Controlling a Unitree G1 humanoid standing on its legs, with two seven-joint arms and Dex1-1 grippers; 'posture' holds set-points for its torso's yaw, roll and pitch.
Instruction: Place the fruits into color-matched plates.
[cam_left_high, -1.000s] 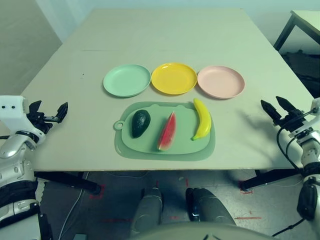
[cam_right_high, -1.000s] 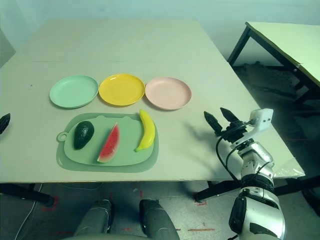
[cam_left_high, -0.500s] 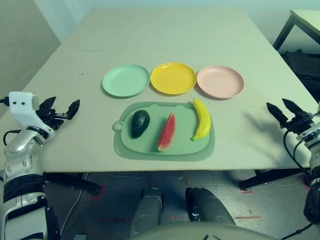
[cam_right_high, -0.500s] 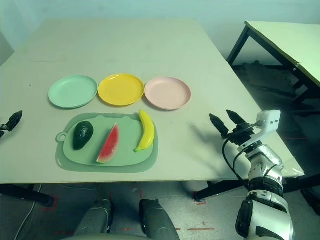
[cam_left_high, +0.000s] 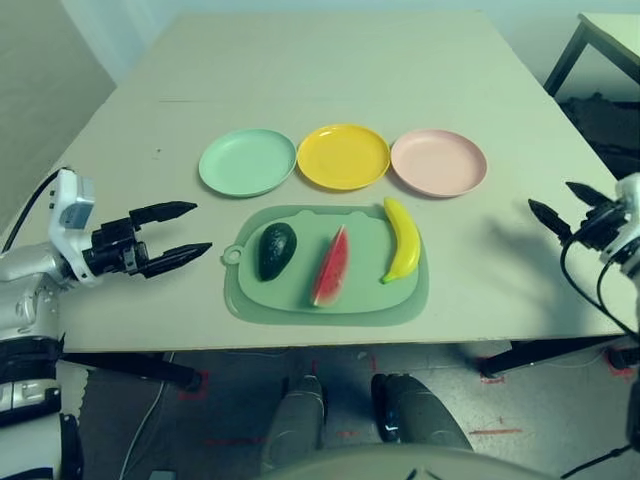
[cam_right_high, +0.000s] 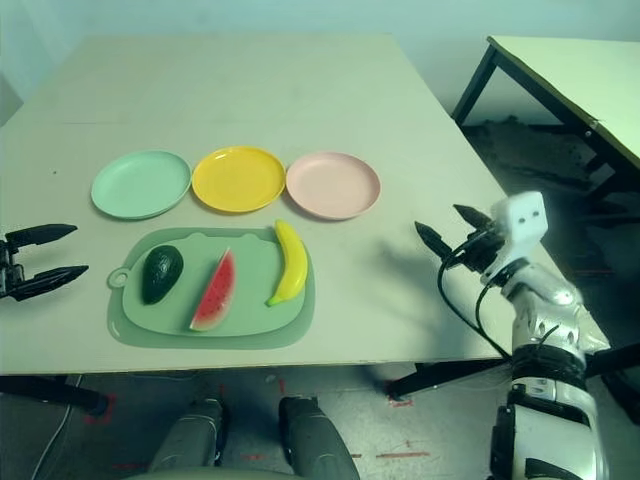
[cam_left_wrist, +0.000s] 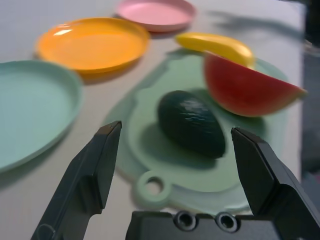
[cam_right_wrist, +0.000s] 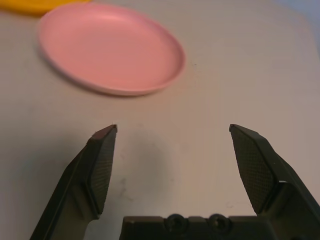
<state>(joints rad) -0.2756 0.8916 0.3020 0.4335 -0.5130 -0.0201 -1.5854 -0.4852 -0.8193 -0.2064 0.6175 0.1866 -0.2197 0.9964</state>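
Note:
A dark green avocado (cam_left_high: 277, 250), a red watermelon wedge (cam_left_high: 332, 268) and a yellow banana (cam_left_high: 402, 238) lie side by side on a green cutting board (cam_left_high: 326, 303). Behind the board stand three plates in a row: mint green (cam_left_high: 247, 162), yellow (cam_left_high: 343, 156) and pale pink (cam_left_high: 438, 162), all with nothing in them. My left gripper (cam_left_high: 192, 229) is open and points at the avocado from the board's left, a short gap away. My right gripper (cam_left_high: 567, 201) is open over bare table right of the pink plate (cam_right_wrist: 110, 47).
The beige table (cam_left_high: 330, 70) stretches far behind the plates. A second table (cam_right_high: 570, 70) stands off to the right, across a gap of dark floor. The table's front edge runs just below the cutting board.
My left gripper has swung in from the table's left edge toward the cutting board, fingers now pointing at the avocado. My right gripper has risen slightly and turned. The fruits have not moved.

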